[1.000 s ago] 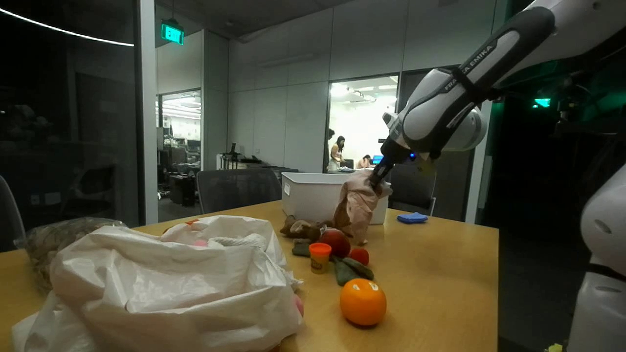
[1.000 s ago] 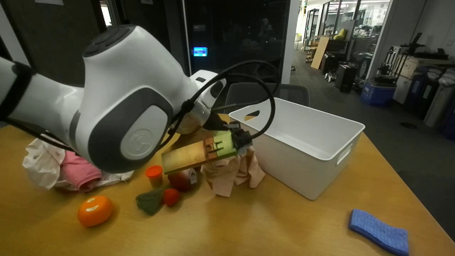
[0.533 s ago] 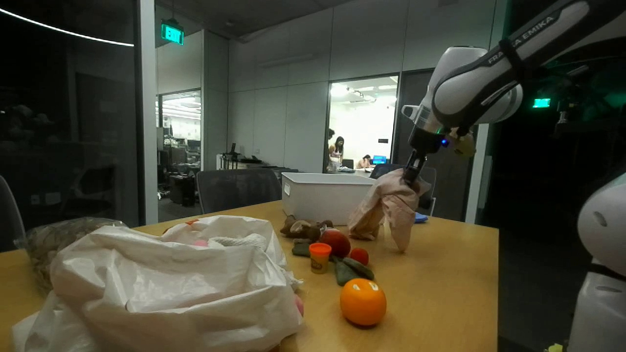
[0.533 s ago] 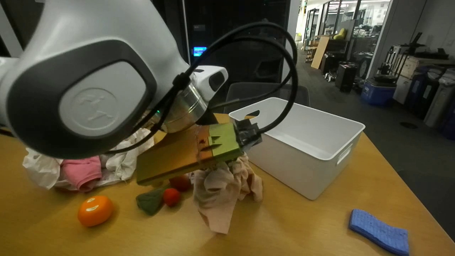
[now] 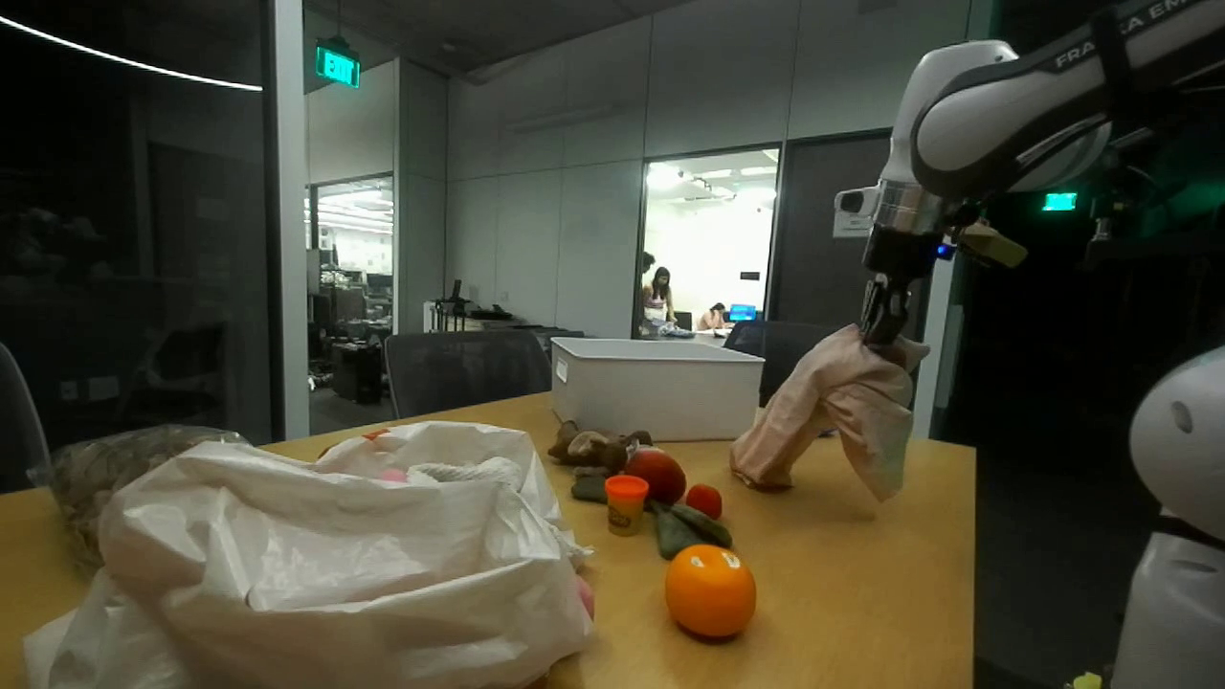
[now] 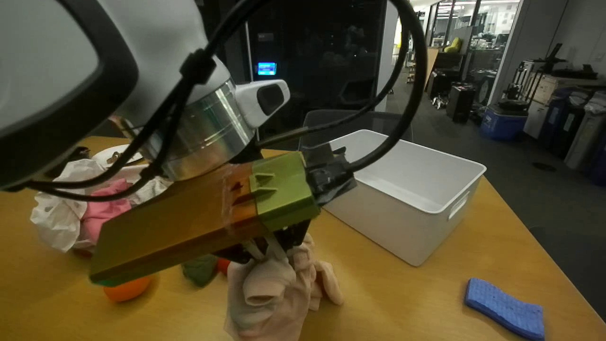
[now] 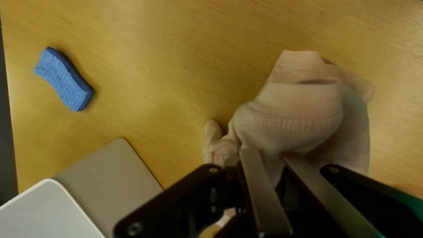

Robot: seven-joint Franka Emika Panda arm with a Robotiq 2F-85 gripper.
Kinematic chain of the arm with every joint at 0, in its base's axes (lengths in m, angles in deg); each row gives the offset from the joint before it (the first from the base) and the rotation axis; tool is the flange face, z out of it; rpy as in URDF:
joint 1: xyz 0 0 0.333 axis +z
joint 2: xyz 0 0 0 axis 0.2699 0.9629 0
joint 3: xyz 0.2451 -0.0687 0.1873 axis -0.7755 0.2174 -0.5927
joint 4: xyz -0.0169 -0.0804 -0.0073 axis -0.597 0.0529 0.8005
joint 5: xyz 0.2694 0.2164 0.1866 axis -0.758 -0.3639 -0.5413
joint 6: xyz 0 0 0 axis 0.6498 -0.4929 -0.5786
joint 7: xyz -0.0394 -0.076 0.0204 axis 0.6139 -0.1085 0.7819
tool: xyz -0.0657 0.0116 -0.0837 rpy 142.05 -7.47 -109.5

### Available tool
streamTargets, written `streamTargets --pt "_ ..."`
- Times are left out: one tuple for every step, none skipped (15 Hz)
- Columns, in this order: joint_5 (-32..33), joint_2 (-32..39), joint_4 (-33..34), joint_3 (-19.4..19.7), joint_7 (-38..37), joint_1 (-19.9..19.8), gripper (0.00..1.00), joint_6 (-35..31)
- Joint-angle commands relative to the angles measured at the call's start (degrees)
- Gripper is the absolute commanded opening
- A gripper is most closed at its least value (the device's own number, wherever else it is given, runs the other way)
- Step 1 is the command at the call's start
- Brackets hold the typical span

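My gripper (image 5: 879, 337) is shut on a pale pink cloth garment (image 5: 831, 397) and holds it by its upper part. The garment hangs in two folds over the table; at least one of its lower ends touches the table. In an exterior view the garment (image 6: 272, 303) hangs below the wrist camera housing, which hides most of the fingers. In the wrist view the fingertips (image 7: 269, 154) pinch the bunched garment (image 7: 295, 109). A white bin (image 5: 660, 394) stands beside the garment, apart from it; the bin also shows in the wrist view (image 7: 114, 175).
A blue sponge (image 6: 504, 309) lies near the bin. An orange fruit (image 5: 710, 591), an orange-lidded tub (image 5: 626, 509), a dark red fruit (image 5: 657, 476), a small red ball (image 5: 704, 501), a green cloth (image 5: 689, 532) and a brown toy (image 5: 593, 446) lie near a white bag (image 5: 335, 565).
My gripper has moved away from the bin and turned more upright, carrying the garment with it. The garment was beside the bin's wall and is now apart from it. Other things have stayed put.
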Motion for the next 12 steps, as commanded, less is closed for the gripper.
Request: streamTargets --pt "3.3 0.1 0.0 1.0 1.5 2.2 0.04 -3.4" --pt "4.2 1.5 -0.1 0.8 1.1 2.5 0.04 -5.5" --pt "5.2 2.9 -0.3 0.7 0.9 2.8 0.04 -7.4" --pt "5.8 4.3 -0.6 0.7 0.9 3.3 0.04 -9.4" --pt "6.3 5.6 -1.0 0.7 0.8 3.6 0.04 -11.3" --pt "6.6 7.2 -1.2 1.0 1.5 4.2 0.05 -13.6" --pt "6.6 8.8 -1.4 1.1 1.8 4.6 0.05 -15.6" --pt "6.6 10.5 -1.6 1.0 1.9 4.9 0.05 -17.5" --pt "6.2 12.2 -1.7 1.2 2.6 5.4 0.05 -19.2" --pt "5.9 14.0 -1.8 1.3 3.2 5.9 0.05 -21.4" --pt "5.8 16.0 -1.9 1.6 4.0 6.2 0.06 -23.6" --pt "5.6 18.0 -2.0 1.4 4.4 6.3 0.08 -25.2"
